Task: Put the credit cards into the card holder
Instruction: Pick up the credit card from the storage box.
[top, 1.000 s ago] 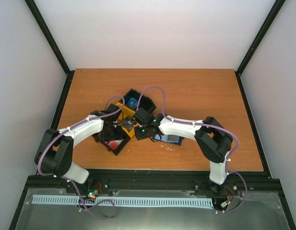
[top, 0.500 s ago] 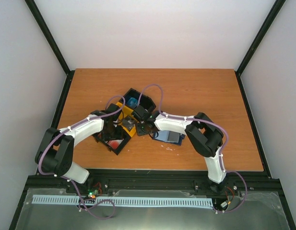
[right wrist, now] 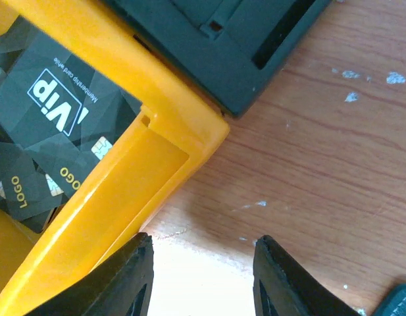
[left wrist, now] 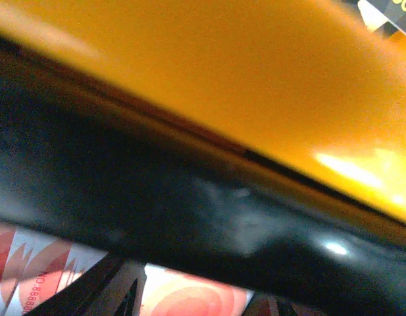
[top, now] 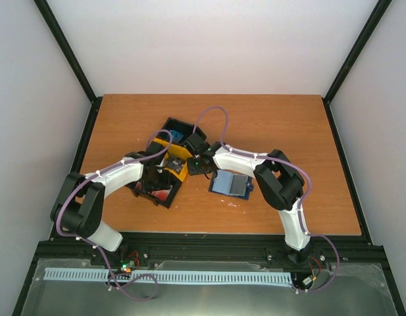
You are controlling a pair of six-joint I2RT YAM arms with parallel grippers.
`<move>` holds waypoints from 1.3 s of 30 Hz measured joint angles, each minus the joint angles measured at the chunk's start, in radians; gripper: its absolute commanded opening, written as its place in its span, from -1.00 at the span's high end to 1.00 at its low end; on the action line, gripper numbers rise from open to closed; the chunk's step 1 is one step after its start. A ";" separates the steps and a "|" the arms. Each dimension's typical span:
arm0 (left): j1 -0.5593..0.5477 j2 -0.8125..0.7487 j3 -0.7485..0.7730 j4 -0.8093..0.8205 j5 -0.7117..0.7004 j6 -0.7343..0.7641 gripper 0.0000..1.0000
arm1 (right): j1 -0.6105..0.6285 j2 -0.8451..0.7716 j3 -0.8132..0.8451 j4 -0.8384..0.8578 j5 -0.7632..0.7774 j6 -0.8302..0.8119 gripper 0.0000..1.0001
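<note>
The right arm (top: 241, 158) swung clear of the wallet (top: 230, 184); black bin (top: 181, 124) shifted left. Right hand (right wrist: 203, 283) apart, empty; left hand (top: 154, 176) unclear.

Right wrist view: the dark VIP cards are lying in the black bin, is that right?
Not quite. The dark VIP cards are lying in the yellow bin; the right wrist view shows it.

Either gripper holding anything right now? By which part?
Right gripper: nothing, jaws open over bare table beside the yellow bin. Left gripper: cannot tell, its view is blurred.
</note>
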 measured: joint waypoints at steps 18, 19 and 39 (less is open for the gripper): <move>0.003 -0.055 -0.028 0.054 0.171 -0.034 0.07 | 0.000 -0.096 -0.212 0.137 -0.154 0.043 0.16; 0.003 -0.056 -0.029 0.057 0.178 -0.035 0.08 | 0.000 -0.101 -0.220 0.144 -0.161 0.045 0.16; 0.006 -0.139 -0.031 0.070 0.349 -0.065 0.25 | 0.022 -0.111 -0.241 0.163 -0.188 0.050 0.17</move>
